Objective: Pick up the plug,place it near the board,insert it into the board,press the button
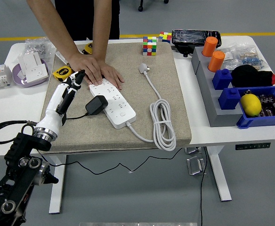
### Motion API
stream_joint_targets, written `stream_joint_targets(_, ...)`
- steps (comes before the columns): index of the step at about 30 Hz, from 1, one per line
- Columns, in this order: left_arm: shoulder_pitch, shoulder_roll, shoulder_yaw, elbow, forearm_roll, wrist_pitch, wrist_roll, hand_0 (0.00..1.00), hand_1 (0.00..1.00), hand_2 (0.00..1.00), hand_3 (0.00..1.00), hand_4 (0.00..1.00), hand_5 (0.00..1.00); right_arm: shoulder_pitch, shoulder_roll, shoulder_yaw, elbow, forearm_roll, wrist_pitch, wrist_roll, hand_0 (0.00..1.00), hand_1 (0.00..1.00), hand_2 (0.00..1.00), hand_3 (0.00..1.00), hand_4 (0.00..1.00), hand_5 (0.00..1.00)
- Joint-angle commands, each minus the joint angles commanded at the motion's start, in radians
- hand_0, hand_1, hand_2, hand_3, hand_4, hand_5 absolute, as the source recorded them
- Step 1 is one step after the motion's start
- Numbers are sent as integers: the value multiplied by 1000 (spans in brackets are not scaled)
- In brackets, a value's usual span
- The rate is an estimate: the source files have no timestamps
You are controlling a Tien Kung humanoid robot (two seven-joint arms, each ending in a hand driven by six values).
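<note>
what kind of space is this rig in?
Probably a robotics lab or test workshop: a height-adjustable white table on a grey floor with a yellow floor line, a grey fixture block holding orange cylinders, and a white power strip on a beige mat.

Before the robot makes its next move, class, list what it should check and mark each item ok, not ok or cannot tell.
1. Black plug sits on the power strip: ok; fully seated: cannot tell.
2. Left hand holds nothing, fingers relaxed: ok.
3. Strip held steady by the person's hands at its far end: ok.
4. Path to the button clear: not ok, the person's hands cover that end.
5. Button position: cannot tell.
6. Strip's own white cable lies clear to the right: ok.
</note>
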Motion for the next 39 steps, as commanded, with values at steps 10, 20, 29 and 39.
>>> stream_joint_targets(10, 10, 3, 19, 73, 79, -65, 8, 941, 946, 891, 865, 998, 998, 1, 1, 5, 0, -1, -1, 1, 808, 770, 754, 779, 998, 998)
stream_joint_targets(20, -2, -5, 30, 124, 162, -56, 9, 953, 948, 891, 866, 998, 998, -1, -2, 6, -2, 1, -2, 1, 807, 770, 754, 779, 998, 998)
stream_joint_targets(29, -31, -11, 54, 162, 219, -48, 5, 960, 951, 892, 869, 998, 998, 2, -3, 10, -3, 0, -4, 3, 808, 769, 752, 779, 998, 998)
stream_joint_targets(39, -85, -9, 106, 192, 250, -45, 2, 968, 949, 895, 870, 998, 998, 7, -5, 10, -3, 1, -7, 4, 807, 769, 752, 779, 998, 998)
